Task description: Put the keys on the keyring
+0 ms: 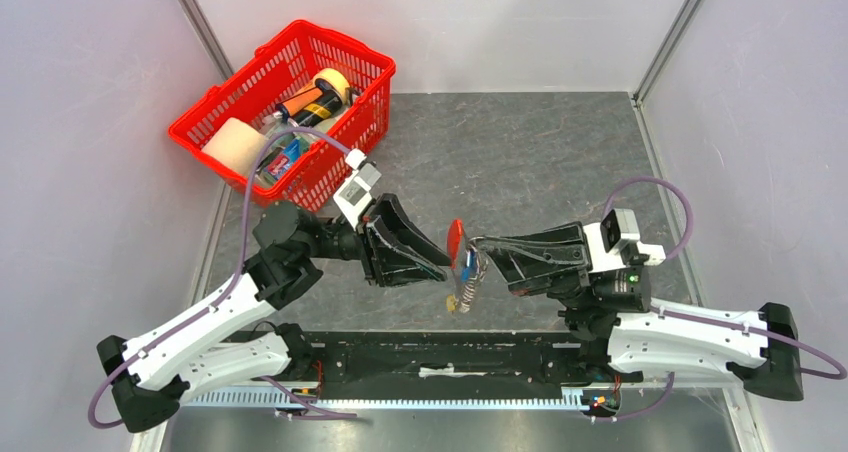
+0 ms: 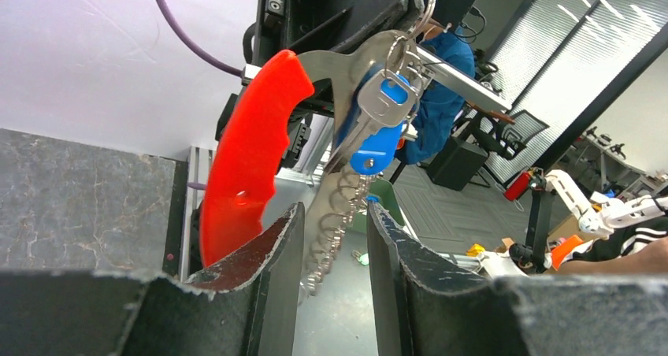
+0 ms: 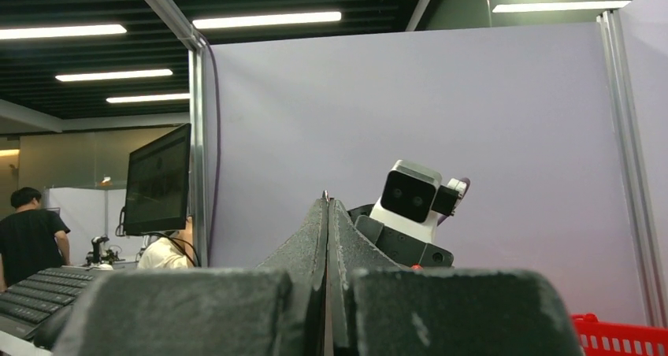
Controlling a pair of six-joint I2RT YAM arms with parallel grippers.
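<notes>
The left gripper's [image 2: 335, 214] two dark fingers [image 2: 260, 293] stand apart at the near edge. The keyring [image 2: 248, 159], a red crescent on a silvery plate, hangs tilted just beyond them. Its chain of small metal rings [image 2: 321, 254] dangles into the gap. The keys [image 2: 376, 147], blue-headed, hang against the plate's right side. Grey table [image 2: 79, 190] lies left.

Bright red crescent keyring [image 2: 244, 159] with a silvery steel blade and a grey-tan ring fringe. Keys [image 2: 378, 147] against its steel have a blue plastic head and silver metal. Fingers [image 2: 236, 317] below the keyring are matte black with scuffed pale edges. Counter [image 1: 520, 152] is dark grey with marbled veining. Basket [image 1: 240, 77], far left of the keyring, is red lattice.
</notes>
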